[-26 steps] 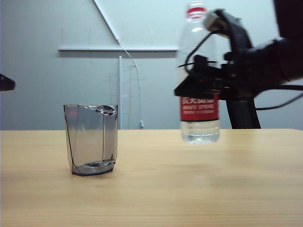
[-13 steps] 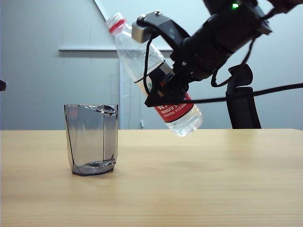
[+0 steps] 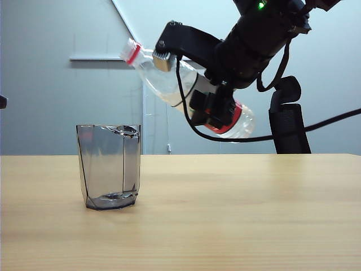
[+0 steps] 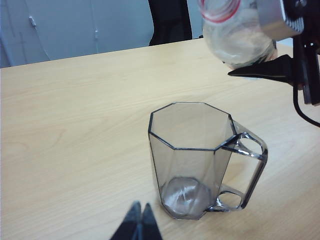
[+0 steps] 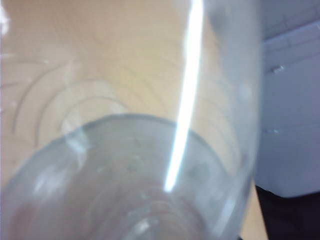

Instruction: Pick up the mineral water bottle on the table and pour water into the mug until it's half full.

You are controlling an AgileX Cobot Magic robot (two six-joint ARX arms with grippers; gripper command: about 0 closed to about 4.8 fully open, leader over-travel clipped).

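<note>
1. The right gripper (image 3: 217, 110) is gripping the mineral water bottle (image 3: 169, 79) around its red-labelled body, jaws closed on either side of it, holding it in the air above the table (image 3: 237, 214).
2. The bottle is tilting steeply, its red-ringed neck pointing up and to the left of the exterior view and its base sitting lower on the right; the mouth is open, with no cap on it.
3. The mug (image 3: 109, 166) is standing upright on the table, left of centre in the exterior view, with its rim well below the bottle's mouth and open air lying between the two.
4. In the exterior view the bottle's mouth is hanging just about over the mug's right-hand edge; no water is showing in a stream, and the mug is still empty above its thick base.
5. In the left wrist view the left gripper (image 4: 140, 222) is pointing at the mug (image 4: 197, 155) from near its foot, its fingertips pressed together and holding nothing.
6. Bare tabletop is lying open on all sides of the mug, with its handle facing the bottle's side.
7. The right wrist view is filled by the blurred clear wall of the bottle (image 5: 135, 175).
</note>
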